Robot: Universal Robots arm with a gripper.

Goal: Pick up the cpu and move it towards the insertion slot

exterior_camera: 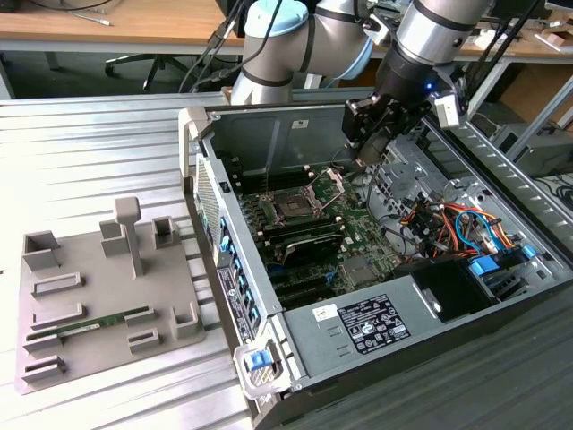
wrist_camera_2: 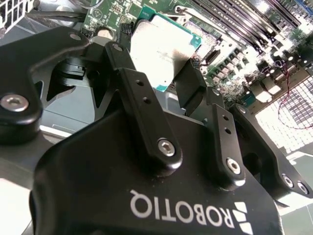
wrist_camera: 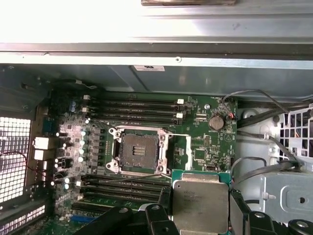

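My gripper (exterior_camera: 371, 158) hangs inside the open computer case, above the motherboard and toward the exterior view's right of the insertion slot (exterior_camera: 294, 208). In both wrist views its black fingers (wrist_camera_2: 128, 73) are shut on the edges of the cpu (wrist_camera_2: 161, 46), a flat square chip with a silvery lid and a green rim. In the first wrist view the held cpu (wrist_camera: 200, 198) sits between the fingertips of the gripper (wrist_camera: 199, 218), beside and clear of the insertion slot (wrist_camera: 139, 152). The slot is a dark square socket with its metal bracket (exterior_camera: 329, 184) hinged up.
Case walls (exterior_camera: 269, 134) surround the motherboard. Long black memory slots (wrist_camera: 132, 107) run on both sides of the socket. Coloured cables (exterior_camera: 448, 224) and a drive bay crowd the exterior view's right. A grey fixture plate (exterior_camera: 107, 305) with a green memory stick (exterior_camera: 94, 322) lies outside the case.
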